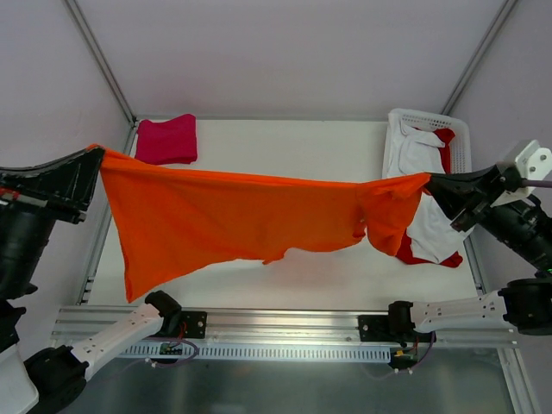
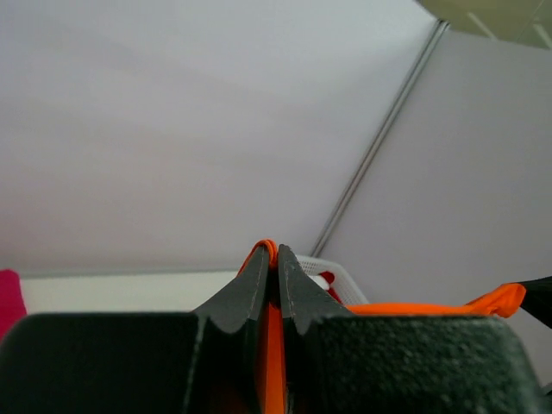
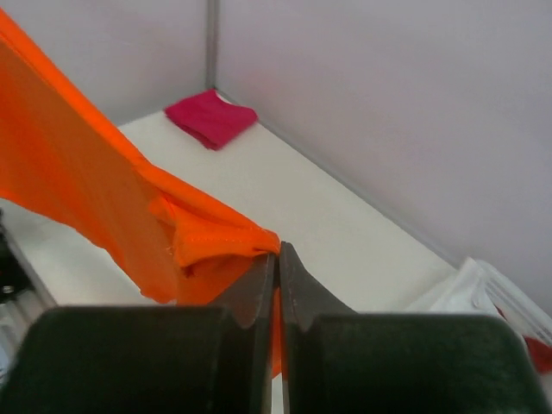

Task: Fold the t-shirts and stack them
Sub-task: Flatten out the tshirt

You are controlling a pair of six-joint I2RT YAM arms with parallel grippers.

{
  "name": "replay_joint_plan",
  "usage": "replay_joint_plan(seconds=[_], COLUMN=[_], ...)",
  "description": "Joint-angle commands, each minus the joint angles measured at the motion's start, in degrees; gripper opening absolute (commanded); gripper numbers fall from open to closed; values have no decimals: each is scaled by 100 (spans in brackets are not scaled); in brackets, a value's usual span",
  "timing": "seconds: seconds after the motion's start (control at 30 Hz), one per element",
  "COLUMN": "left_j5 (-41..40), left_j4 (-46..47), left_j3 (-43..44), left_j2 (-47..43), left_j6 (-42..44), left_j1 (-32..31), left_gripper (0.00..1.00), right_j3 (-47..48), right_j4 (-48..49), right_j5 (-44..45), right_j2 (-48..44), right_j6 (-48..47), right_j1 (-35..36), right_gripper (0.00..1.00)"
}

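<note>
The bright orange t-shirt (image 1: 216,216) hangs stretched in the air between my two grippers, above the white table. My left gripper (image 1: 97,153) is shut on its left corner; the cloth (image 2: 272,345) shows pinched between the jaws in the left wrist view. My right gripper (image 1: 430,181) is shut on its right corner, where the bunched orange cloth (image 3: 207,246) meets the jaws. A folded magenta-pink t-shirt (image 1: 166,139) lies at the table's far left corner, and it also shows in the right wrist view (image 3: 211,117). White and red t-shirts (image 1: 427,233) spill from the basket at the right.
A white slotted basket (image 1: 457,129) stands at the far right corner of the table (image 1: 285,147). Grey walls close in the back and sides. A metal rail (image 1: 285,323) with the arm bases runs along the near edge.
</note>
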Motion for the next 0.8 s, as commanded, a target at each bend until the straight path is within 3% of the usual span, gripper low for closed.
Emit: replay_joint_plan(seconds=[0.0,0.27,0.4,0.5,0.57,0.63,0.77], left_j5=[391,655,551,-116,-1072,-1723,-3250], left_j4=[-60,-60,177,431,563,643,801], left_j3=[532,719,227,-431,-1035,-1363,-2275], left_j2=[27,115,247,448,536,720,950], left_j6=[179,37,126,29,-207,-453,-1216], left_j1=[9,18,9,9,18,9,18], left_gripper=[0,0,0,0,0,0,0], right_j3=[558,674,79,-388,-687,-1125,-1672], right_j4=[50,357,971,1393,2023,2577,2598], right_j5=[-1463,-2572,-2030,-1327,-598,-202,-761], right_j2=[22,-84,-66,144,390,575,1355], right_j6=[-299,-509,-843,-984,-1168,-1345,-319], right_j1=[-23,-23,-15,-23,-32,-478,-2103], right_gripper=[1,1,1,0,1,0,1])
